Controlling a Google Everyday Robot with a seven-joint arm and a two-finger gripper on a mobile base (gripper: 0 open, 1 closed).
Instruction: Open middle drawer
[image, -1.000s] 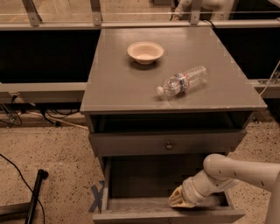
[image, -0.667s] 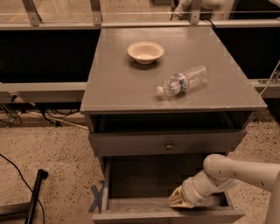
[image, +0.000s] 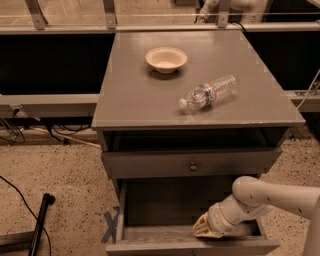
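The middle drawer (image: 165, 247) is pulled far out at the bottom of the grey cabinet. Its dark plain interior (image: 165, 205) is open to view and its front face is cut off by the picture's lower edge, so its knob is out of view. My gripper (image: 204, 228), with tan tips on a white arm (image: 280, 195), comes in from the right. It sits inside the drawer at its front right, just behind the front panel's top rim. Above it is the top drawer (image: 145, 164) with a small round knob (image: 193, 166).
On the cabinet top (image: 130, 100) stand a cream bowl (image: 166, 59) and a clear plastic bottle (image: 209, 93) lying on its side. A black pole (image: 39, 222) and cables lie on the speckled floor at the left. A blue tape cross (image: 111, 223) marks the floor beside the drawer.
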